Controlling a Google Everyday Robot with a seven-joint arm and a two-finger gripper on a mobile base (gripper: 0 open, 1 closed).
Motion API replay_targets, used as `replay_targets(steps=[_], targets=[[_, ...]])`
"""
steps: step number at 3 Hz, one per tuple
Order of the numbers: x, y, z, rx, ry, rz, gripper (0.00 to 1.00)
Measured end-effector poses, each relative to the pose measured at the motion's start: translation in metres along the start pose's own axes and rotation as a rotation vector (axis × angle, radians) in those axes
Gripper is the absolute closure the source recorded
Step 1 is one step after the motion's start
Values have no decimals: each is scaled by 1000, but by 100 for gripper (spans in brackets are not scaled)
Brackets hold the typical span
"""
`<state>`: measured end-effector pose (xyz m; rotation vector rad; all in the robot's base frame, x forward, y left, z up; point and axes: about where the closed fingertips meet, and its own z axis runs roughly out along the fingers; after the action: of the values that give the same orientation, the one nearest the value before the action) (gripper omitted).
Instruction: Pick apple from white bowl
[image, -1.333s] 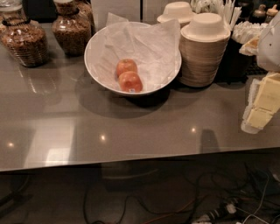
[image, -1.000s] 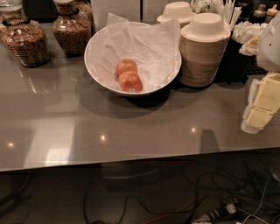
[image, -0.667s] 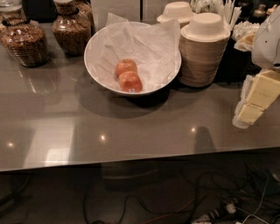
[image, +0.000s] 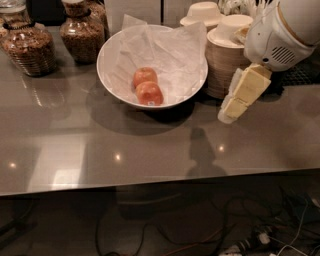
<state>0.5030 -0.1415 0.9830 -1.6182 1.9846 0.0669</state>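
Note:
The white bowl (image: 106, 75) stands on the grey counter at the back middle, lined with crinkled white paper. Two reddish-orange apples lie in it one behind the other: one apple (image: 145, 76) farther back and one apple (image: 149, 94) nearer the front. My gripper (image: 228, 113) hangs from the white arm at the upper right. It hovers above the counter just right of the bowl's rim and in front of the stacked paper bowls. It holds nothing and touches neither apple.
A tall stack of beige paper bowls (image: 223, 55) stands right behind the gripper, with more bowls (image: 202, 12) behind it. Two glass jars of brown food (image: 82, 32) (image: 30, 49) stand at the back left. The counter's front edge (image: 150, 185) runs across; cables lie on the floor below.
The arm has swung left from the right edge, bringing the gripper closer to the bowl's right side. The bowl and apples have not moved.

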Motion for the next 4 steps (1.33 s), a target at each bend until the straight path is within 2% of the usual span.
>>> replay_targets(steps=[2,3,4], targets=[[-58,-35,61,-60,-111,51,0],[-90,-49,81,-94,-146,55,0],[-95,-50,81,-93,-152,50,0]])
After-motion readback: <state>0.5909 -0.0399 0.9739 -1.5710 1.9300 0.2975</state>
